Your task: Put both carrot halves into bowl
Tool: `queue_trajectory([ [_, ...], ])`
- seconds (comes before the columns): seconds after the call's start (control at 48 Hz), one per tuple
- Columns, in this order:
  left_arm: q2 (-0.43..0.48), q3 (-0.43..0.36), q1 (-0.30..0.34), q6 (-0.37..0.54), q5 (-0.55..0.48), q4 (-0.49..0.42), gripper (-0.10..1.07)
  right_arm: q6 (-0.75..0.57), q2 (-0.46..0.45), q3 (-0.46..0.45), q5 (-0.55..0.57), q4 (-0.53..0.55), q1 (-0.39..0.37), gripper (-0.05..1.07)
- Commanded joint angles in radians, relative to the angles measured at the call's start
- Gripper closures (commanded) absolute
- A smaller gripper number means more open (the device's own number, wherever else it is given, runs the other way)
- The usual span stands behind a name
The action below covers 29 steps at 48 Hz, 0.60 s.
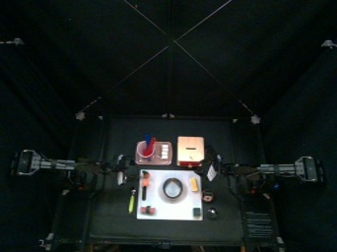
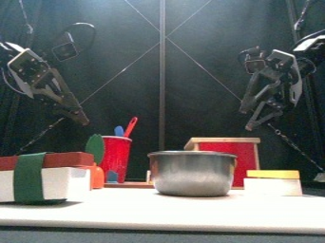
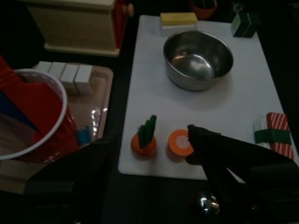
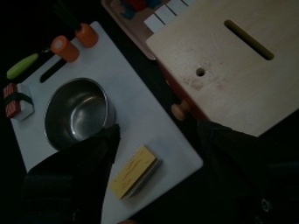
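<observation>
Lab pen (black curtains (image 2: 203, 57), rig).

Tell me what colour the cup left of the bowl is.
Red cup, clearest in the front view.

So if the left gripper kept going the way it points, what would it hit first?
Probably the carrot halves on the white mat, which lie just ahead of the open left gripper; the bowl sits farther on. Depth is unclear.

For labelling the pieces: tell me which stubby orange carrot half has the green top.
The carrot half nearer the red plastic cup; the other half shows only plain orange.
</observation>
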State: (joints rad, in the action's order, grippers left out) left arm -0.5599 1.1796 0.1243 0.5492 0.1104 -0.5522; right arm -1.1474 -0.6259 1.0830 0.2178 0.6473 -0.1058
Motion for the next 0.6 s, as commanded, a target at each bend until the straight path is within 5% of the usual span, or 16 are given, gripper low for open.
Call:
queue_trajectory([
  [0.0,0.058,-0.017,-0.002,-0.005,0.066,0.017,0.01,0.0,-0.003,-0.015,-0.003,-0.002,-0.002,0.03],
  [0.583,0.331,-0.121,0.084,-0.104,0.129,0.058,0.01,-0.002,-0.003,0.011,0.005,-0.005,-0.006,0.03],
])
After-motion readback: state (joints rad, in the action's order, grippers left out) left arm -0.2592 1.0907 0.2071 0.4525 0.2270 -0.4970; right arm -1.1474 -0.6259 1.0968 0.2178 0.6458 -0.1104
